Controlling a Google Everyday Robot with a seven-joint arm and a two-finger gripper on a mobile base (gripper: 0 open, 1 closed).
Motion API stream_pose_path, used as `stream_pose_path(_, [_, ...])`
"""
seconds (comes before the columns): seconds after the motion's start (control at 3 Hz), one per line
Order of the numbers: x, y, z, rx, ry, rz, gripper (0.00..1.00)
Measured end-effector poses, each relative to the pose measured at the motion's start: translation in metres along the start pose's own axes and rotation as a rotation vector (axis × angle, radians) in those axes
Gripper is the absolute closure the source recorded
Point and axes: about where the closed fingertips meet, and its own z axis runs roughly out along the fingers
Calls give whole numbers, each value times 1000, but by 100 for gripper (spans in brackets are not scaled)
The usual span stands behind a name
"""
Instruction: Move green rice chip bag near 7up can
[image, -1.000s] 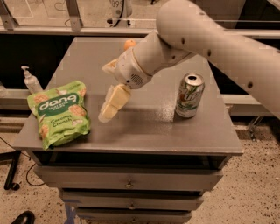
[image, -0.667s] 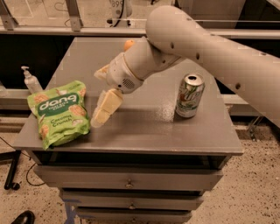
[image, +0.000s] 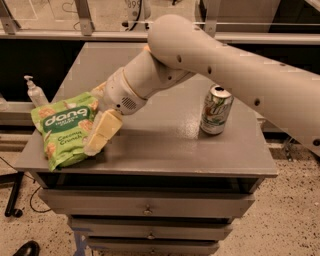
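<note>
A pale robot arm (image: 235, 65) reaches in from the upper right and bends down across a grey cabinet top (image: 165, 145). At its end the gripper (image: 94, 119) sits low over the left part of the top. Its two cream-coloured fingers (image: 102, 131) are spread wide apart and hold nothing. The nearer finger angles down toward the front edge, and its tip hangs clear of the surface. Only a small part of the farther finger shows, behind the wrist.

The green rice chip bag (image: 62, 130) lies flat just to the left of the gripper. Its right edge sits between the spread fingers and is overlapped by the nearer one. Whether that finger touches the bag cannot be told. White "dang" lettering on a dark green band faces up, and the lower end of the bag reaches the front left corner of the cabinet.

The 7up can (image: 216, 110) stands upright well off to the gripper's right, under the arm's long forearm and apart from the bag.

Behind the bag, left of the gripper, a clear pump bottle (image: 35, 92) stands beyond the cabinet's left edge. Drawers (image: 146, 210) run below the top
</note>
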Motion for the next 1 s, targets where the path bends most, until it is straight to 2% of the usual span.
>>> stream_pose_path(0.33, [0,7,16,18,21,4,0])
stream_pose_path(0.67, [12,11,27,61,74,5,0])
stream_pose_path(1.0, [20,7,25,110,122,-2,18])
